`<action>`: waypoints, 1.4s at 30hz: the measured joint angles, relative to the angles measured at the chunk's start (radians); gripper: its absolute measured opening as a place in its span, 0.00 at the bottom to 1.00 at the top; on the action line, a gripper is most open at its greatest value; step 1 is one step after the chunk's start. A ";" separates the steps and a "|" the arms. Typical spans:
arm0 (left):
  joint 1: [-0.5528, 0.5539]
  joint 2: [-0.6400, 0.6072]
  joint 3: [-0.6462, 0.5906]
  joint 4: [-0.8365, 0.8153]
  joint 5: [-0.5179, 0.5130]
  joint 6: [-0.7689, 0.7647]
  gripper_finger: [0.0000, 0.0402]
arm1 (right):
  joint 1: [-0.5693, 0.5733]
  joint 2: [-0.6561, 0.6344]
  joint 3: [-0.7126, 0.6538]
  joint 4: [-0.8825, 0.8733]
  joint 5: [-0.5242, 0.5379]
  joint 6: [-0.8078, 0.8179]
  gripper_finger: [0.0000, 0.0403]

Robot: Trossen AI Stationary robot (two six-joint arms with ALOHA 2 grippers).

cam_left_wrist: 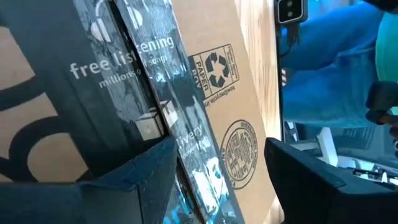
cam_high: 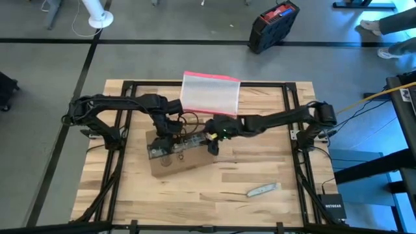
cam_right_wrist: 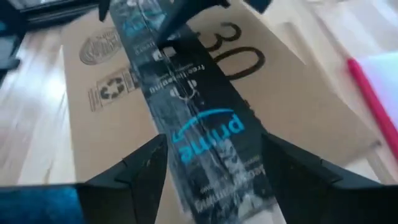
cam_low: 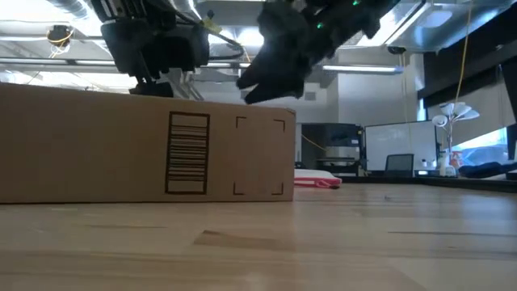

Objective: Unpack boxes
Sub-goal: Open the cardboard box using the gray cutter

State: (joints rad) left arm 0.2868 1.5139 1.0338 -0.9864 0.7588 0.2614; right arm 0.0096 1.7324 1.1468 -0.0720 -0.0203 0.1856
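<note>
Just left of centre in the overhead frame, the left gripper (cam_high: 170,135) and the right gripper (cam_high: 213,138) both hang over the cardboard box (cam_high: 177,156), each with its fingers spread wide above the black printed tape strip (cam_right_wrist: 199,124) and pinching nothing. Below them the box lies flat on the wooden table (cam_high: 260,162). Touching the table's upper edge sits a clear pouch (cam_high: 209,94) with a pink-red edge.
</note>
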 joint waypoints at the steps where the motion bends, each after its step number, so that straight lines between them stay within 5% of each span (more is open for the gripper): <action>1: -0.004 0.000 0.000 0.007 0.000 -0.009 0.59 | -0.011 0.016 0.010 -0.010 -0.026 -0.009 0.62; 11: 0.001 0.000 0.000 0.017 -0.076 -0.023 0.59 | -0.042 0.090 0.054 -0.061 -0.231 -0.081 0.61; 20: 0.070 0.003 0.001 0.063 -0.160 -0.025 0.59 | -0.042 0.090 0.054 -0.102 -0.397 -0.133 0.46; 42: 0.081 0.063 0.002 0.117 -0.154 -0.081 0.59 | -0.009 0.188 0.228 -0.187 -0.313 -0.152 0.41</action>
State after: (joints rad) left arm 0.3679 1.5772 1.0355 -0.8692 0.6044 0.1802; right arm 0.0006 1.9208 1.3746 -0.2588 -0.3335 0.0336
